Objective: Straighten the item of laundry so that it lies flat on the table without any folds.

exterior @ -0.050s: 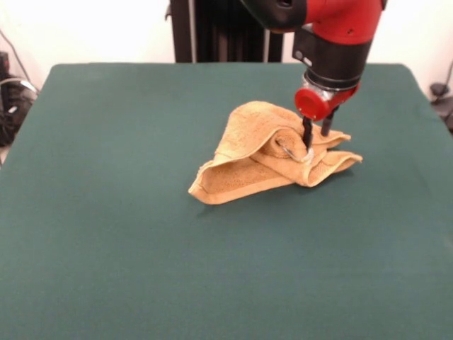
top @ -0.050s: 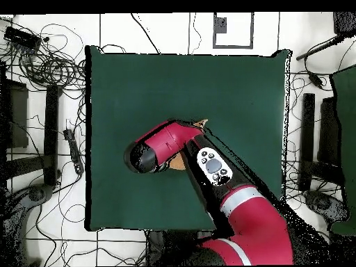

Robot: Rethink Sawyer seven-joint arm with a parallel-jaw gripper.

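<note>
At the crumpled hand towel (exterior @ -0.050s: 272, 152), bunched mid-worktop (exterior @ -0.050s: 106, 227), the gripper (exterior @ -0.050s: 316, 139) is open at a raised fold by the grey tag (exterior @ -0.050s: 296, 153). Lifting could drag the whole bundle and leave creases.

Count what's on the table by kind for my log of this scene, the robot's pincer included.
Towel, golden-orange, bunched in folds: 1
Tag on the towel, small and grey: 1
Pincer, down at the towel's top fold: 1
Table, dark green: 1
Total: 4
</note>
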